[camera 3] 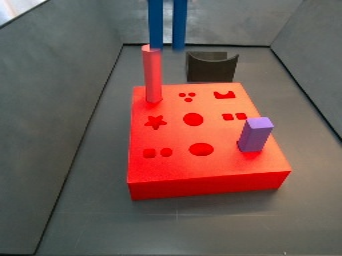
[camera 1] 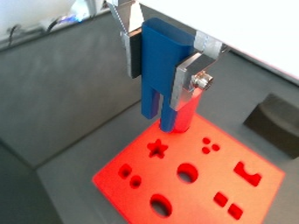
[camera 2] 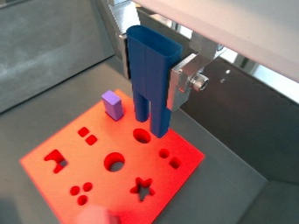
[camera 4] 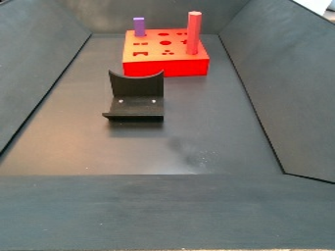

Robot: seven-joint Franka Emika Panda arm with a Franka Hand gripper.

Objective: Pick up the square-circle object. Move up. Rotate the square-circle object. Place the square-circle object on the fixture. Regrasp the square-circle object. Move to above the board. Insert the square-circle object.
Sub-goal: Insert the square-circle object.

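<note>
The end effector (camera 2: 163, 77) is pinching the square-circle object (camera 2: 149, 74), legs pointing down, above the board (camera 2: 70, 156). Judging by this, fixture (camera 3: 211, 66) placement and regrasp are done; only insertion is remaining.

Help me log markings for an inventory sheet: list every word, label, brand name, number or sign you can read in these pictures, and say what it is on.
None: no readable text in any view.
The board bears only cut-out shapes, no letters or digits.
The square-circle object, shut in the gripper above the board, is plain blue.
The fixture, the purple block and the red post are unmarked.
</note>
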